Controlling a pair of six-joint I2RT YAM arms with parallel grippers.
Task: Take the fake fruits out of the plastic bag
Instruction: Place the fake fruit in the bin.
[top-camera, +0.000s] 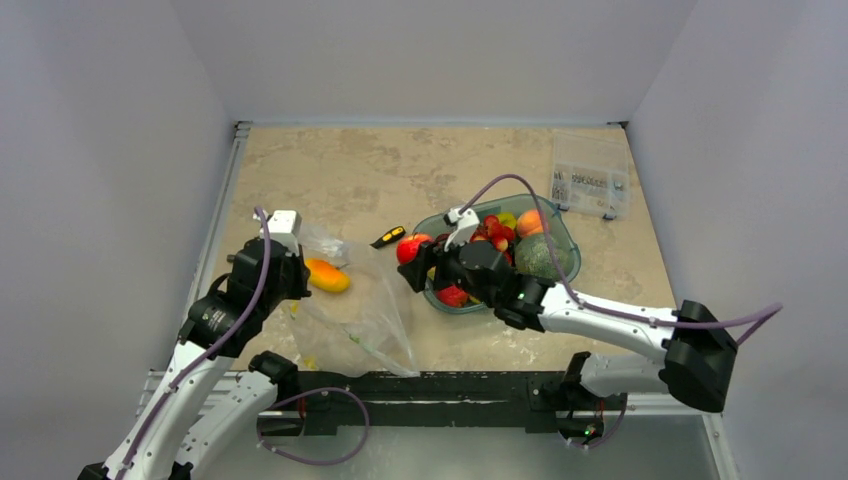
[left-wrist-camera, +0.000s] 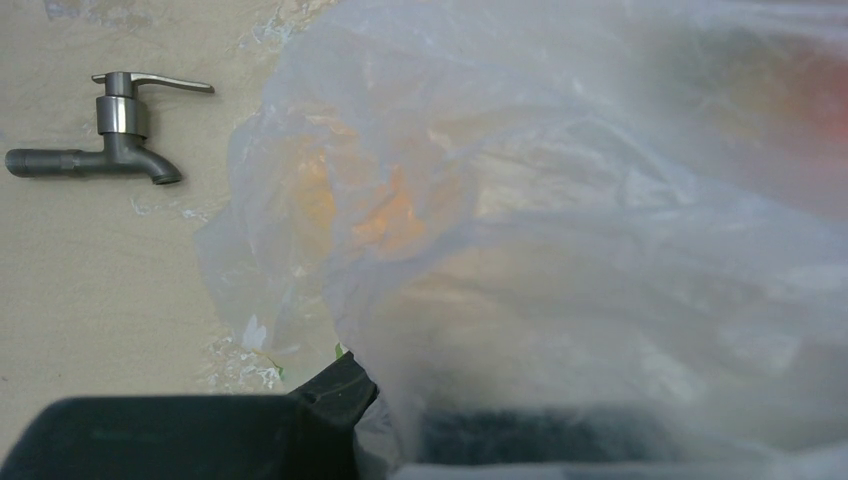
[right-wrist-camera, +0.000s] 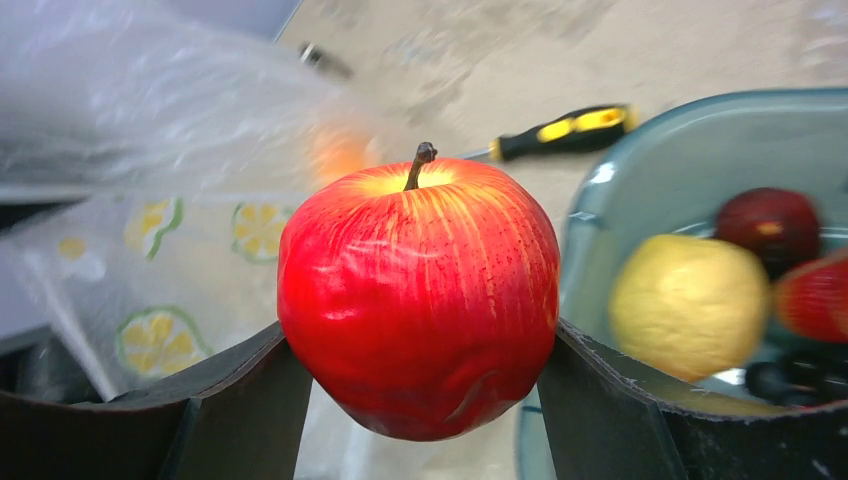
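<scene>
plastic bag (left-wrist-camera: 600, 230) veils the left gripper (left-wrist-camera: 432, 425) and blurs the mango (left-wrist-camera: 385, 215).

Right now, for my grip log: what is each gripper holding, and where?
Right gripper: apple, pinched at its sides. Left gripper: plastic bag, held up over the table.

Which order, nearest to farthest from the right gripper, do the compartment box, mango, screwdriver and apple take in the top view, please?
1. apple, in the right gripper.
2. screwdriver, just left.
3. mango, farther left.
4. compartment box, back right.
</scene>
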